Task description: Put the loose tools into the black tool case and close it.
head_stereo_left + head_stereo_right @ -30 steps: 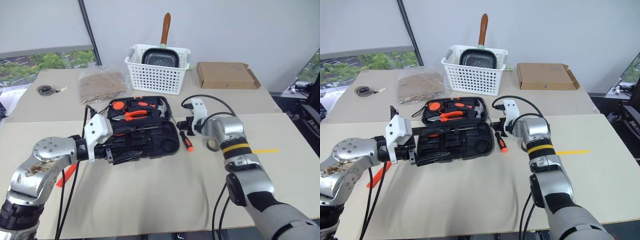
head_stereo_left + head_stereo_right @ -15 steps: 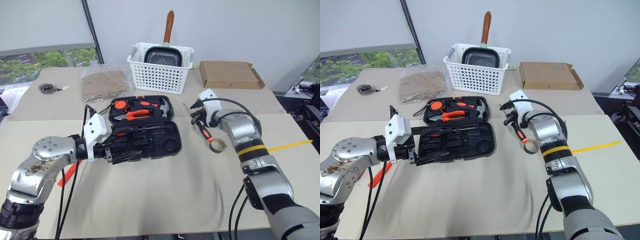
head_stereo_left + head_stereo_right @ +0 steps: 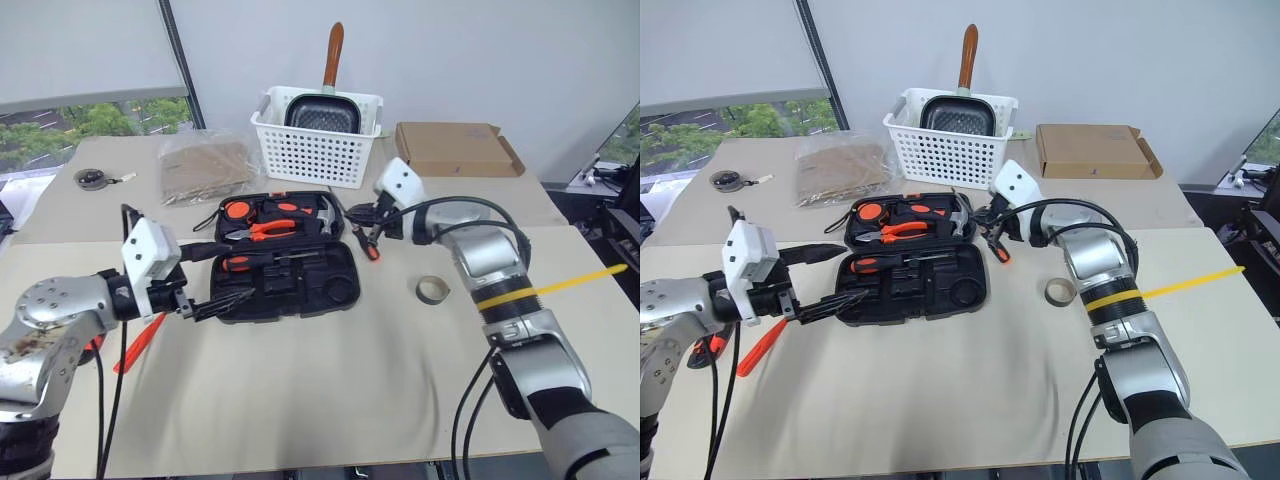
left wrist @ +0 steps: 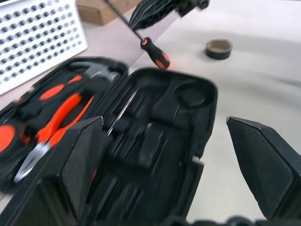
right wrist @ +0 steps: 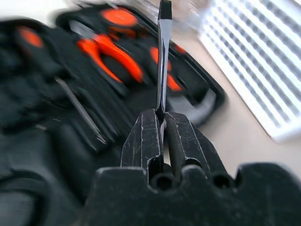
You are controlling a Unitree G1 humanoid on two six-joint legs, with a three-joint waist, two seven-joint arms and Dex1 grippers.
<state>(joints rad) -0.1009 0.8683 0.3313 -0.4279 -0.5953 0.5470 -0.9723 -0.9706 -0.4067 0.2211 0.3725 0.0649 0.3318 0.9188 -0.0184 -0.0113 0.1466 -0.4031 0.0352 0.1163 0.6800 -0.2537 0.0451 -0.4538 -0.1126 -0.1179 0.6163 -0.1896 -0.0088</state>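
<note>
A beige table point(image 3: 330, 400) stands before a grey wall, with a window at the left. Its near half is bare, giving wide room between the black tool case point(image 3: 285, 262) and the near edge; the right side past the small greyish tape ring point(image 3: 433, 290) is also bare up to a yellow strip. Along the back sit a white slotted basket point(image 3: 318, 140) with a wooden-handled pan, a flat cardboard box point(image 3: 455, 148) and a clear bag point(image 3: 205, 165).

The case lies open near the table's middle, its far half filled with orange-handled tools, its near half showing dark recesses.

The right gripper point(image 3: 372, 222) hangs above the table just beside the case's right edge, the arm bent in from the right. Its fingers point(image 5: 146, 141) are pressed together on the metal shaft of 1 screwdriver point(image 3: 371, 248), whose orange-and-black handle hangs down towards the table.

The left gripper point(image 3: 215, 275) reaches in from the left at the case's left end, its 2 fingers spread wide and holding nothing. An orange tool point(image 3: 140, 338) lies on the table under that arm, partly hidden.
</note>
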